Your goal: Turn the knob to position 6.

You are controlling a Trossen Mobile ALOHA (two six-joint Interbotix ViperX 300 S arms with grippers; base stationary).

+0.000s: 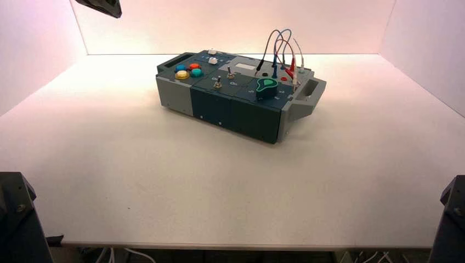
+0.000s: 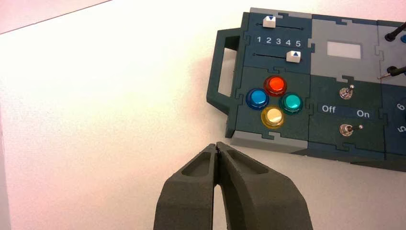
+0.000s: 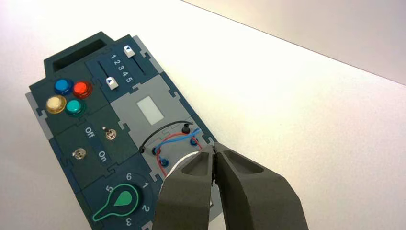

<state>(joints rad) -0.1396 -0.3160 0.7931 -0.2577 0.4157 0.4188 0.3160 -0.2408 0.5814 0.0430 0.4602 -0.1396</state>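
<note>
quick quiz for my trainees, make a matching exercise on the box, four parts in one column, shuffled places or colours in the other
1. round dark-teal knob with green teardrop pointer
2. round push button nearest the sliders
3. pair of white sliders
4. grey panel with a pale rectangular window

A. red-orange
B. beside the numbers 1 to 5
C. between the slider panel and the panel with plugged wires
D. on the dark panel numbered around it, next to the metal toggle switches' panel

Pairs: 1-D, 2-A, 3-B, 4-C
</note>
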